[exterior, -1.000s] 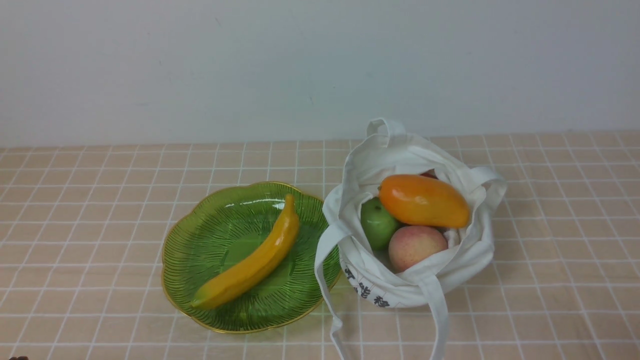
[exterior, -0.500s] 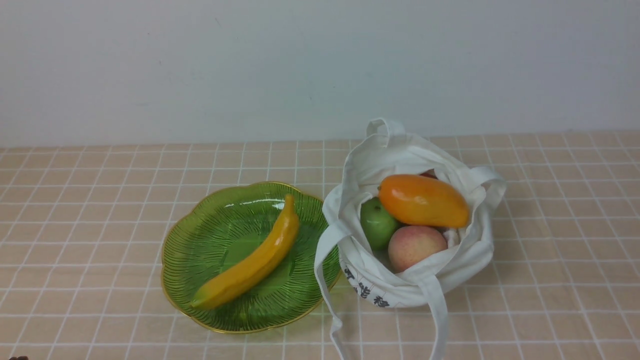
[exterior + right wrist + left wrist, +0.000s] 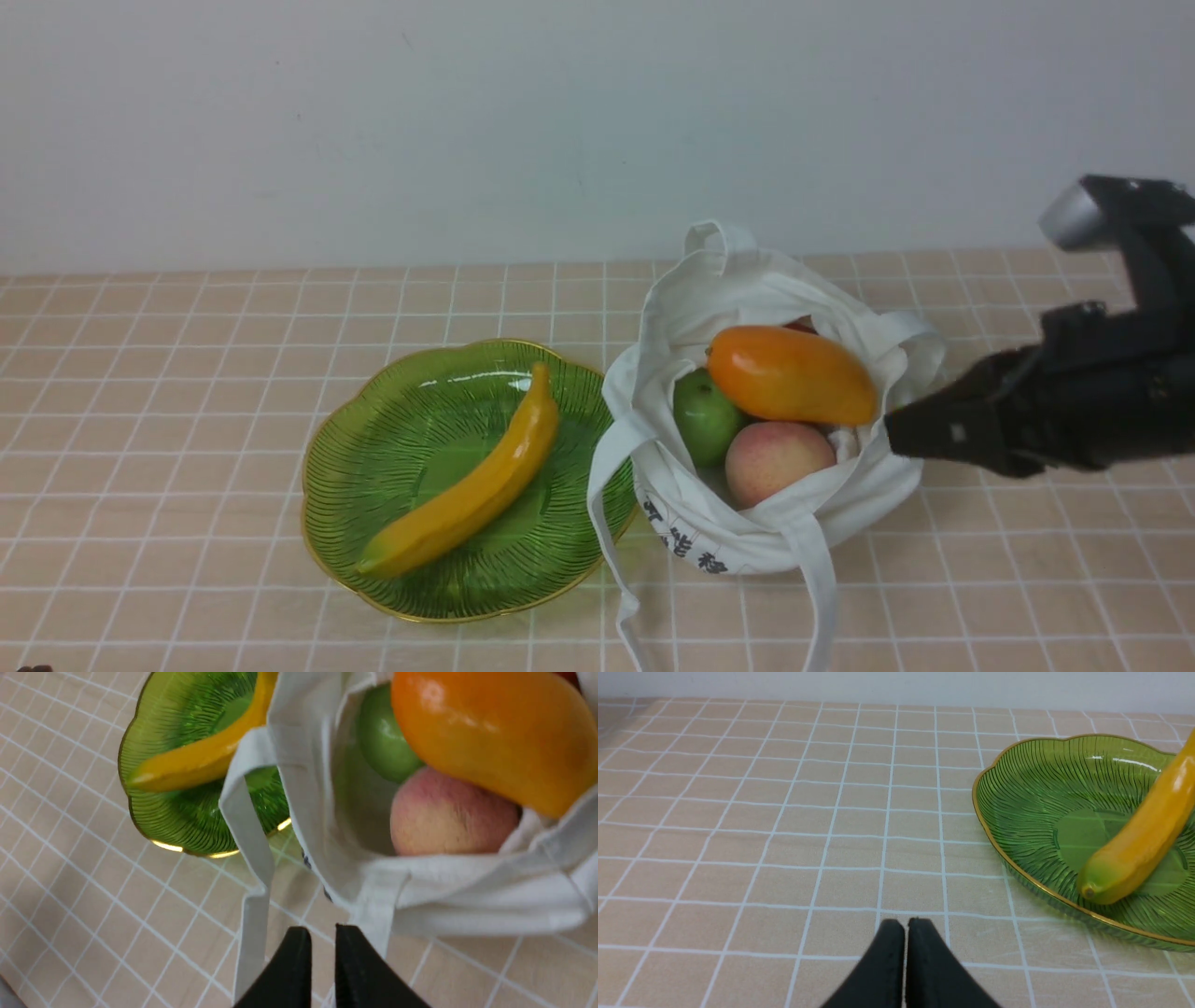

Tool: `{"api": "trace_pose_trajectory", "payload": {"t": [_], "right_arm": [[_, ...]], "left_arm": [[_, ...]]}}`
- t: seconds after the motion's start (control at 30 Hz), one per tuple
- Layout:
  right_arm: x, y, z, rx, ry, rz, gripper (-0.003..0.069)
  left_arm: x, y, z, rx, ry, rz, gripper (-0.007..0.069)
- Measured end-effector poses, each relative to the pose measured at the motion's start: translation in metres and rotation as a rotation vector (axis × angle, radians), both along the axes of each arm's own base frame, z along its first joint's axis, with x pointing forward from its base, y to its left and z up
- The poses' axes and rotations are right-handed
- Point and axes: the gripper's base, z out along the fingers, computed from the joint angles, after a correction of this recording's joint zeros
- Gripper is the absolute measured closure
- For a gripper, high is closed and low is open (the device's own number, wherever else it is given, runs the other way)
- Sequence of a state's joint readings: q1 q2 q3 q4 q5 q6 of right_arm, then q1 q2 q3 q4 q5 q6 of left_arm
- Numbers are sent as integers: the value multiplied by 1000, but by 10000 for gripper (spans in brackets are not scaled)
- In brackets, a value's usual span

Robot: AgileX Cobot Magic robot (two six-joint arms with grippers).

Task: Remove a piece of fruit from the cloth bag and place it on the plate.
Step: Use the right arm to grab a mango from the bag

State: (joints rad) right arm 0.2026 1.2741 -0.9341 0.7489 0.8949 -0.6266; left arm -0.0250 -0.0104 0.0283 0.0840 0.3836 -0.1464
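The right hand [image 3: 893, 437] has come into the front view, which showed only fruit and table [image 3: 187, 373] half a second ago, so the reach for the bag has begun and nothing has been grasped yet. Its dark tip sits close beside the outer wall of the cloth bag [image 3: 747, 289]; whether it touches the fabric cannot be told. The mango [image 3: 792, 374] lies just beyond the tip, on the far side of that wall, resting on top of a peach [image 3: 778, 460] and a green apple [image 3: 705, 415]. The plate [image 3: 392, 439] is farther off past the bag and already carries a banana [image 3: 467, 490]. The front view does not show the finger gap. The right wrist view does: the fingers are nearly together with only a narrow slit, holding nothing, and the bag's rim and a strap lie straight ahead. They would likely need to spread wide to take the mango. Only the left wrist view shows the left hand [image 3: 906, 926]. Its fingers are pressed together and empty over bare table, and the plate lies ahead of it to one side.
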Motion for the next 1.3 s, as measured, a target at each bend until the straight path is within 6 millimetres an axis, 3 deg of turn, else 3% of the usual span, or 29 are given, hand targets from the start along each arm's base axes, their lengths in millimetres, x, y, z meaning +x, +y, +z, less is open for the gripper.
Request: {"api": "trace_pose_trajectory", "payload": {"t": [0.13,0.33,0.47,0.5,0.67,0.73,0.93,1.3], "right_arm": [[30,28,7,-92,-48,68,536],[66,61,-2,-290,-86,132,433],[96,73,-20,-434,-94,120,252],[97,73,-19,-439,-99,121,243],[116,76,-46,-502,-65,86,14],[121,77,-56,-515,-56,87,-15],[135,79,-79,-581,-84,113,-32],[137,80,-81,-596,-68,118,53]], "left_arm": [[0,0,0,0,0,0,632],[0,0,0,0,0,0,632],[0,0,0,0,0,0,632],[0,0,0,0,0,0,632],[0,0,0,0,0,0,632],[0,0,0,0,0,0,632],[0,0,0,0,0,0,632],[0,0,0,0,0,0,632]]}}
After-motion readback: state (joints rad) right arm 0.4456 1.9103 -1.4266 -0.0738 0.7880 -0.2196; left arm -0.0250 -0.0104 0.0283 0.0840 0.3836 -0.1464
